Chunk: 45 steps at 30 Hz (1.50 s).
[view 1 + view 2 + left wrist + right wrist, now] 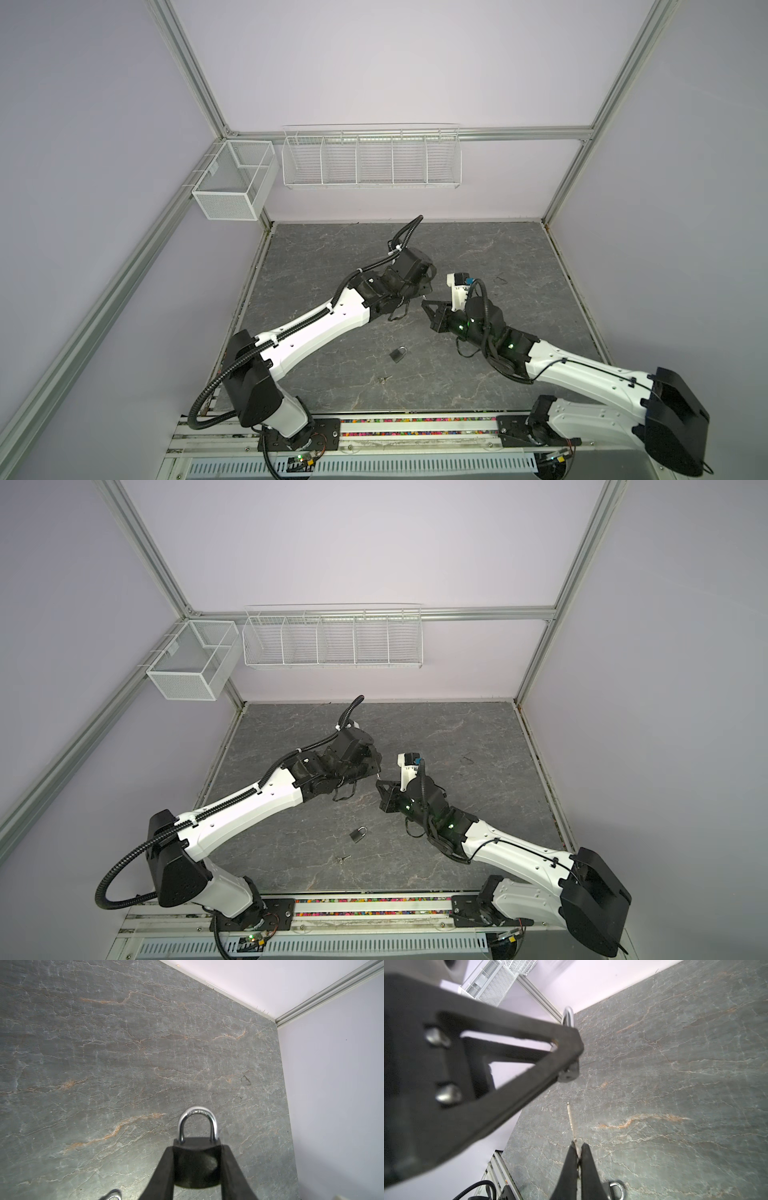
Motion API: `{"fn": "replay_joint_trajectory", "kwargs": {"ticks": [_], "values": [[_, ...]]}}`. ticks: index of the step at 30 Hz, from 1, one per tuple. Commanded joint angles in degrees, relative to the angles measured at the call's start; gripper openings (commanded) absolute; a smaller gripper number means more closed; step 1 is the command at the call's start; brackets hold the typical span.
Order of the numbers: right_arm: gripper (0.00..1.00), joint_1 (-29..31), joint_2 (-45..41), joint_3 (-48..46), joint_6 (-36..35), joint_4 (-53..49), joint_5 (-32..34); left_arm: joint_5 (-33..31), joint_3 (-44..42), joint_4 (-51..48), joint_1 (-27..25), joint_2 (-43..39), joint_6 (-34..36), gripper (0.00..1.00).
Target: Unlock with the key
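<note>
My left gripper (196, 1148) is shut on a black padlock (196, 1163) by the sides of its body, and the silver shackle (197, 1113) sticks out past the fingertips, closed. My right gripper (579, 1145) is shut on a thin silver key (571, 1121). The blade points at the underside of the held padlock (570, 1073) and stops a short gap away from it. In both top views the two grippers meet nose to nose above mid-table, left gripper (419, 291), right gripper (428, 305). The padlock is mostly hidden there.
A second small padlock (399, 354) (359, 834) lies on the grey stone tabletop (519, 257) in front of the grippers, with a small loose key (384, 379) nearer the front edge. White wire baskets (372, 160) hang on the back wall and the left corner.
</note>
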Motion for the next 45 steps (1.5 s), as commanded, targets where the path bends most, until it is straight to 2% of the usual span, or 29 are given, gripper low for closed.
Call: {"fn": "replay_joint_trajectory", "kwargs": {"ticks": [1,8,22,45], "values": [[0.07,-0.1,0.6,2.2,0.6,0.7,0.6,0.6,-0.7,0.5,-0.2,-1.3,0.3,0.0],[0.07,-0.7,2.8,2.7,2.3,0.5,-1.6,0.2,-0.8,0.9,-0.3,-1.5,1.3,0.0],[0.07,-1.9,1.5,2.5,2.2,-2.2,-1.8,-2.8,-0.1,0.1,-0.3,-2.5,2.4,0.0],[0.07,-2.5,2.3,4.3,2.7,0.6,-2.9,-1.2,-1.0,1.5,-0.3,-1.6,3.1,0.0]]}}
